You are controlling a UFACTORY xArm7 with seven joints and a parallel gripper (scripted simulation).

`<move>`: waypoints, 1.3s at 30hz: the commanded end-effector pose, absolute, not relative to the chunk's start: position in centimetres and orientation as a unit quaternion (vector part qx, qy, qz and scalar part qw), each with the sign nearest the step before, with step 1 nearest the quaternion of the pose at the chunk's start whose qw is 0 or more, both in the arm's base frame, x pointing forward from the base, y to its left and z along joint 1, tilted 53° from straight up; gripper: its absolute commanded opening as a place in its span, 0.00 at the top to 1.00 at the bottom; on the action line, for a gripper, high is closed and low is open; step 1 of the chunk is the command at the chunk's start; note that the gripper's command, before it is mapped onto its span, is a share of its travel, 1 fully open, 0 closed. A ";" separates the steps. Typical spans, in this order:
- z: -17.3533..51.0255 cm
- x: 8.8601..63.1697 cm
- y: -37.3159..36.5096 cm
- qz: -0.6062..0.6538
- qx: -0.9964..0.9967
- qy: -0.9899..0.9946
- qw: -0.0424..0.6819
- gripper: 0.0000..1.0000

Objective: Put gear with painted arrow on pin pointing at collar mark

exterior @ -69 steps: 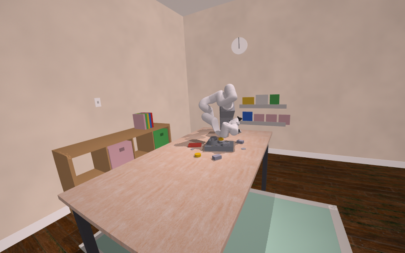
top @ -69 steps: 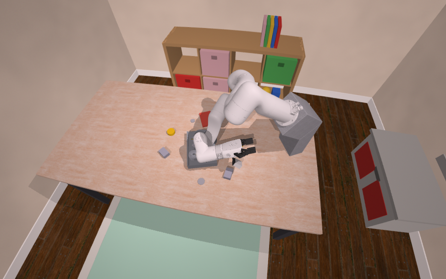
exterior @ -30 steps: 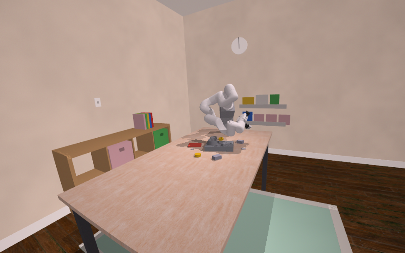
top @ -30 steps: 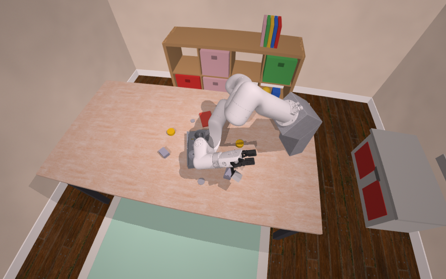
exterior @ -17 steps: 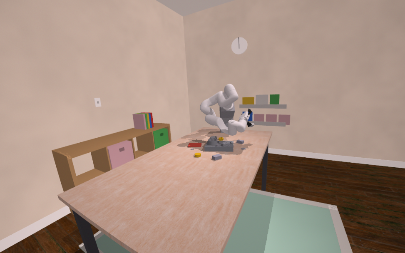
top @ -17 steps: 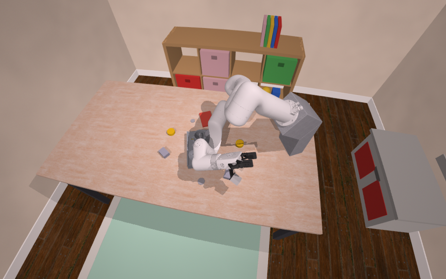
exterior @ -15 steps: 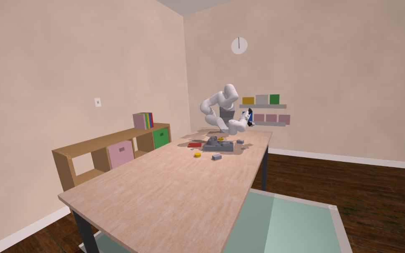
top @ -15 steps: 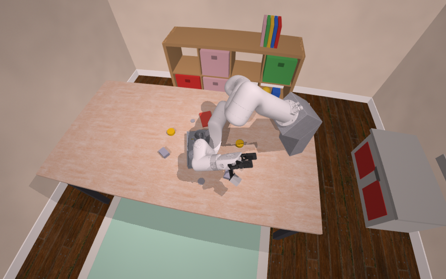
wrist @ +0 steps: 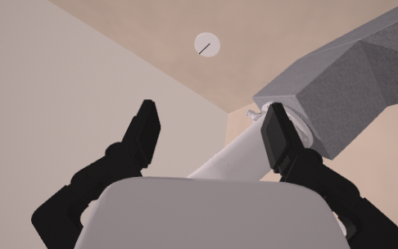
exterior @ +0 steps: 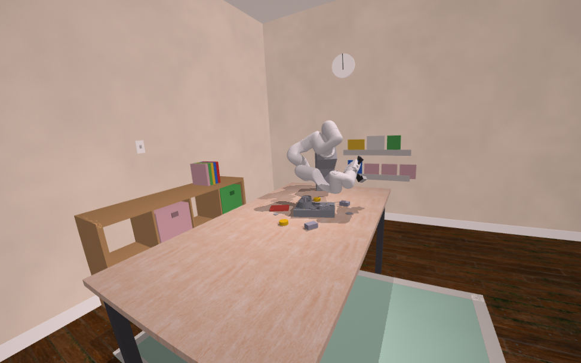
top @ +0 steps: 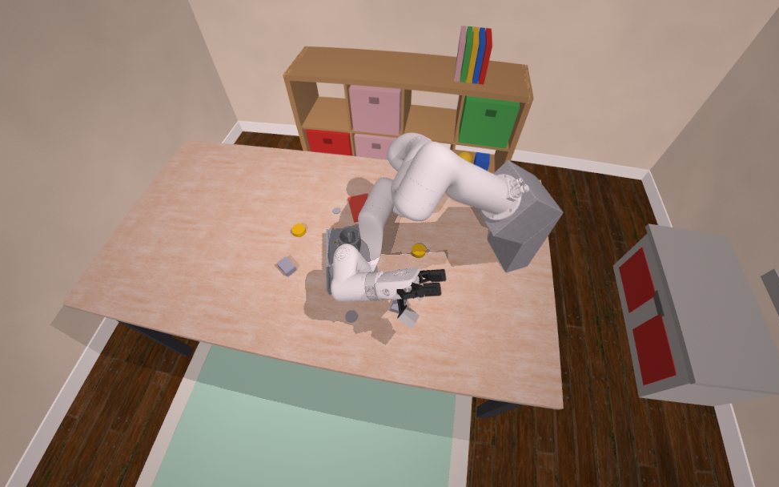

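The grey timing case (top: 332,243) (exterior: 314,212) lies on the table, partly under my arm in the top view. A dark round part (top: 349,235) (exterior: 305,199) stands up on its back end. The pin, collar mark and painted arrow are too small or hidden to make out, and I cannot tell which piece is the loose gear. My gripper (top: 442,282) (exterior: 361,169) (wrist: 210,115) is open and empty. It is raised above the table on the robot-base side of the case, with its fingers pointing sideways and up, away from the case.
Yellow discs (top: 299,230) (top: 418,250) (exterior: 283,222) lie on both sides of the case. A lilac block (top: 286,266) (exterior: 311,225), another block (exterior: 344,203), small grey discs (top: 351,316) (top: 335,210) and a red plate (top: 356,207) (exterior: 279,208) lie around it. The robot base (top: 524,223) stands at the right.
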State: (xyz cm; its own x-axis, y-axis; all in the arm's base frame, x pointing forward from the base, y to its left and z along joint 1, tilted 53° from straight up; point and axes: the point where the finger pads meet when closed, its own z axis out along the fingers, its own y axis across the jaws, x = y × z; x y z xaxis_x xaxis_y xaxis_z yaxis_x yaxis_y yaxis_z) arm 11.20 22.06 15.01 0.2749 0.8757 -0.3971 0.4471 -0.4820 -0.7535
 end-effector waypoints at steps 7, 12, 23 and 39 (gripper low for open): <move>13.3 13.4 21.9 0.363 -0.797 -0.445 0.189 0.00; 13.3 13.4 21.9 0.363 -0.797 -0.445 0.189 0.00; 12.3 15.6 21.8 0.316 -0.825 -0.449 0.133 0.00; 11.6 18.0 21.9 0.267 -0.847 -0.453 0.079 0.00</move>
State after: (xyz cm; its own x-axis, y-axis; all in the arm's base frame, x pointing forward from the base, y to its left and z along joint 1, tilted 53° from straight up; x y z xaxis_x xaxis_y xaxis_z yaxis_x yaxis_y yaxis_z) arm 17.76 21.91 11.80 0.4431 0.8108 -0.3825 0.7171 -0.5766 -0.3915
